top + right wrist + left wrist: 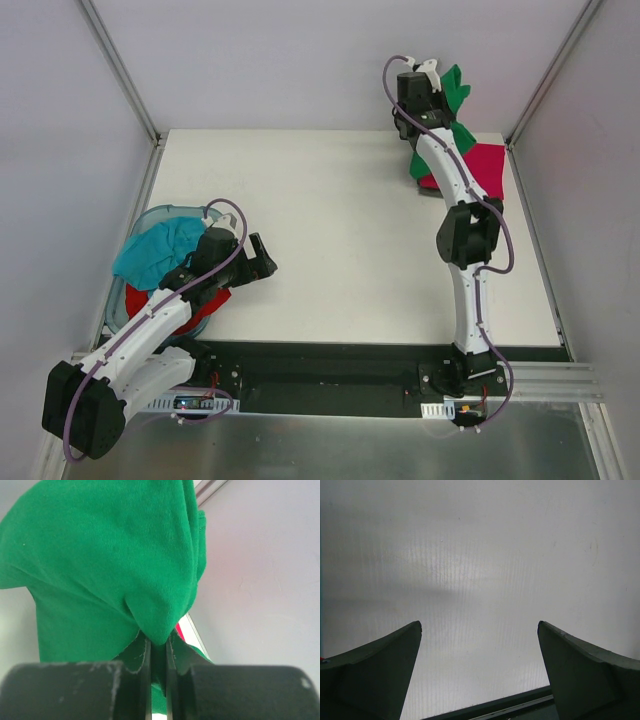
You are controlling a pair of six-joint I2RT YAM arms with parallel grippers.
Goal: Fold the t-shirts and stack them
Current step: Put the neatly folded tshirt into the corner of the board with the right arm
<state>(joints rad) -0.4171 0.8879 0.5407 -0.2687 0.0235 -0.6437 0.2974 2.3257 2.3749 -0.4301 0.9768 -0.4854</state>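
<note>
1. At the far right corner of the table (pixel 330 230), the right end effector (pixel 159 647) pinches a small fold of the green t-shirt (pixel 100 555); it may slip free
2. Left end effector (pixel 479 626) gapes wide, empty, by the tub (pixel 160 212): no second hold

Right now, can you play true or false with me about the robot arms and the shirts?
1. The right gripper is pinching the green t-shirt. True.
2. The left gripper is holding the teal t-shirt. False: its jaws are wide open and empty, over the bare table.
3. The teal t-shirt lies in the tub on the left. True.
4. The crimson-pink t-shirt is in the tub too. False: it lies at the table's far right corner, close to the green t-shirt.
</note>
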